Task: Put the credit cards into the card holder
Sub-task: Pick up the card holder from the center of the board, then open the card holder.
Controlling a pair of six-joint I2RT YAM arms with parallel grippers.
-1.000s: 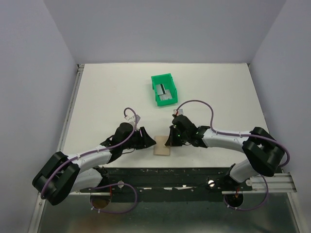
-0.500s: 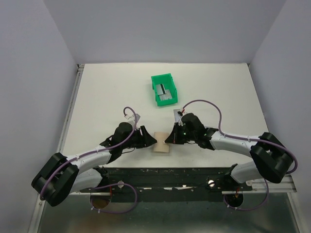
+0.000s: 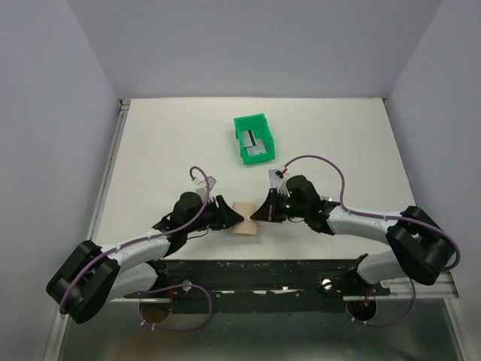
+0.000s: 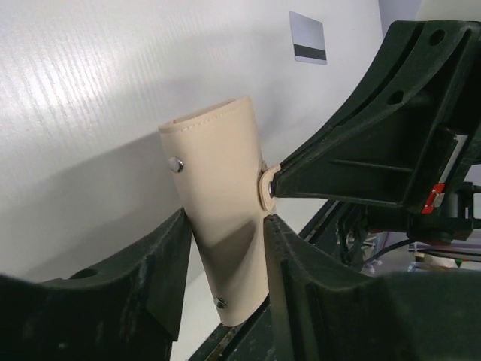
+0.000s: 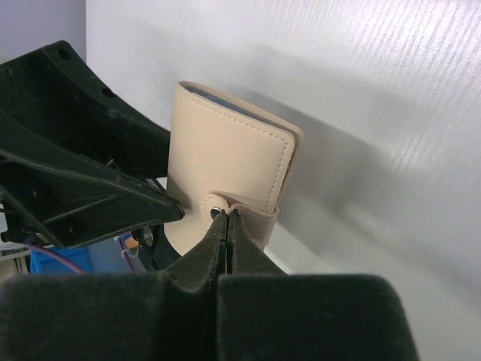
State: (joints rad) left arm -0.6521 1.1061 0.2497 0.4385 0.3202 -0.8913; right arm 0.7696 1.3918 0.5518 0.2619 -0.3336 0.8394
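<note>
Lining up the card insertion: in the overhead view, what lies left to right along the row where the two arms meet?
black left gripper, clasping the holder's sides → tan soft folding card holder → black right gripper, pinched shut on the holder's snap tab.

From above, we make out both ends of the card holder [image 3: 243,221]; the left gripper [image 3: 234,218] and right gripper [image 3: 255,216] meet at its middle. What lies in the green bin [image 3: 255,159], upper centre, looks like grey cards.
</note>
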